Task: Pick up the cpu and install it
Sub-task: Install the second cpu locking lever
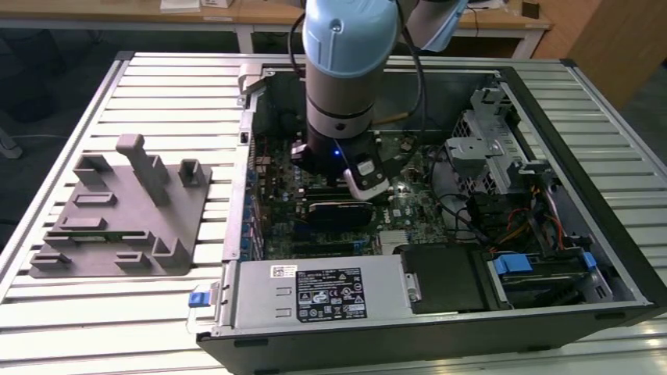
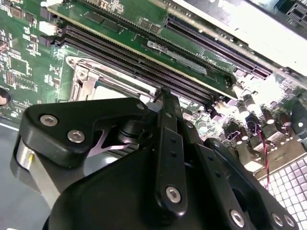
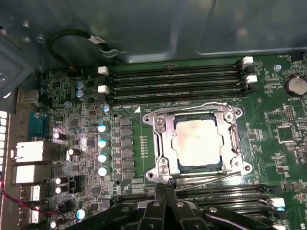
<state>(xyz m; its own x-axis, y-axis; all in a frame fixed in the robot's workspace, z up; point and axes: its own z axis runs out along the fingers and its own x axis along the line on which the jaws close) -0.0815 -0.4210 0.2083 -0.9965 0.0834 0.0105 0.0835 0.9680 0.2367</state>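
The cpu (image 3: 197,143) is sitting in its metal socket frame (image 3: 163,143) on the motherboard (image 3: 72,120). The end effector (image 3: 165,191) is hovering just beside that frame, its fingers (image 3: 159,195) pressing together and holding nothing.

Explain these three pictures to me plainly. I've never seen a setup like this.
The exterior view shows a robot arm reaching down into an open computer case lying on a slatted metal table. To the exterior view's left of the case sits a grey plastic tray with upright blocks.

The other two pictures come from cameras riding on the arm, looking at the green motherboard. In the first wrist view, the cpu, a pale silver square chip, lies in its metal socket frame, with memory slots beyond it.

The black jointed parts in both wrist views belong to the end effector, the arm's grasping part. It appears to be holding nothing.
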